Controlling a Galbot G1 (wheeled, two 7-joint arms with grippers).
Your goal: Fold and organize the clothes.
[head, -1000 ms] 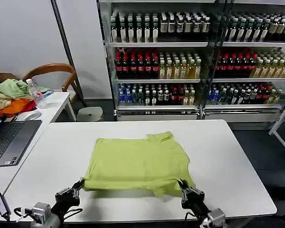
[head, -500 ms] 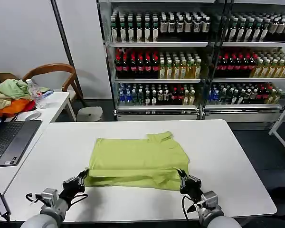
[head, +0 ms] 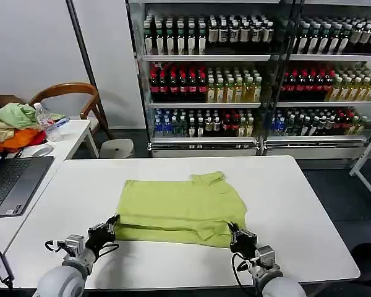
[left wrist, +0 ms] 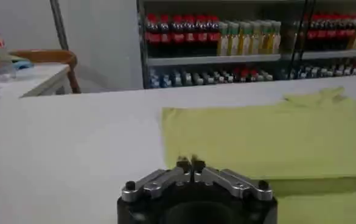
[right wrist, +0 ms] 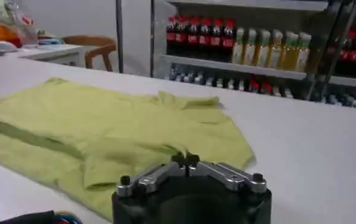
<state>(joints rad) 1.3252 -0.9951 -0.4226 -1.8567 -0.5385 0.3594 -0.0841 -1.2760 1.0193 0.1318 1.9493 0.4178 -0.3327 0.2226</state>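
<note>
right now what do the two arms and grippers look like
Both match. The left gripper and right gripper have black bodies. Behind each, the arm has a silver-grey wrist block, then a rounded pale grey segment, with thin black cables looping beside the wrist. In the wrist views, each gripper has a black round base carrying two silver metal finger links fixed with black bolts, ending in small dark tips. I see no markings.

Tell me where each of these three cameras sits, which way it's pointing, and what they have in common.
Head view: on the robot's head, looking forward and down at the white table, showing the left gripper and right gripper at the T-shirt near edge.
Left wrist view: on the left arm, facing across the table over its shut gripper.
Right wrist view: on the right arm, over its shut gripper.
Shared: the T-shirt and the drinks shelves.
</note>
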